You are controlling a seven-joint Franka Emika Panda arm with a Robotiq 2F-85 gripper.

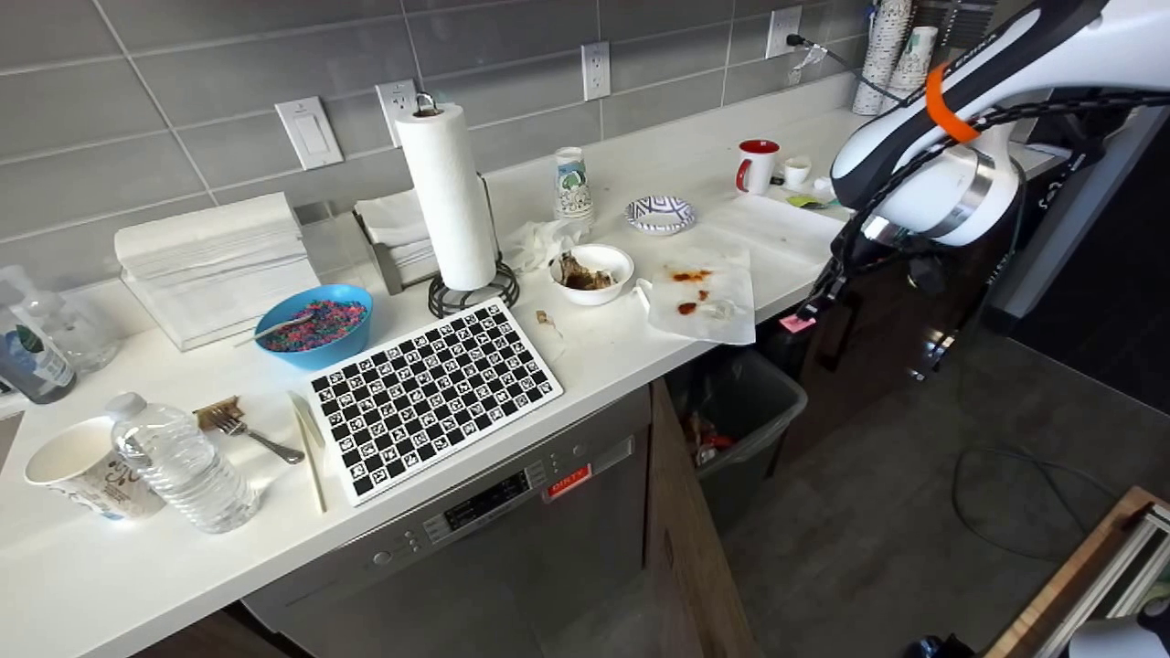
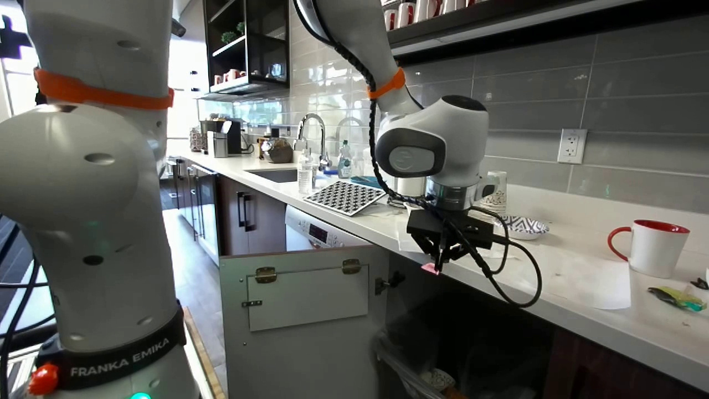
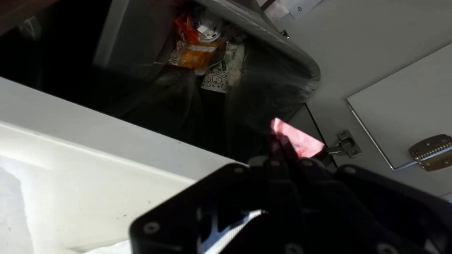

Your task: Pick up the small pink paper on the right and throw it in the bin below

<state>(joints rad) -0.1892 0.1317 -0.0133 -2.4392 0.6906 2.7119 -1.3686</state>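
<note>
The small pink paper (image 1: 797, 323) is pinched at the tips of my gripper (image 1: 812, 313), in the air just off the counter's front edge. In an exterior view the paper (image 2: 429, 268) sticks out to one side of the shut fingers (image 2: 439, 265). In the wrist view the paper (image 3: 302, 140) shows beyond the dark fingertips (image 3: 282, 143), which lie close together; part of it is hidden behind them. The dark bin (image 1: 757, 395) with its clear-looking liner stands far below, under the counter. Its rim (image 2: 400, 367) and its inside (image 3: 268, 84) also show, with rubbish in it.
The open cabinet door (image 2: 304, 354) stands beside the bin, with its hinge (image 3: 348, 144) near the paper in the wrist view. The counter's edge (image 3: 106, 128) runs beside the gripper. A stained sheet (image 1: 708, 306), a white bowl (image 1: 594, 291) and a red-rimmed mug (image 1: 757, 167) are on the counter.
</note>
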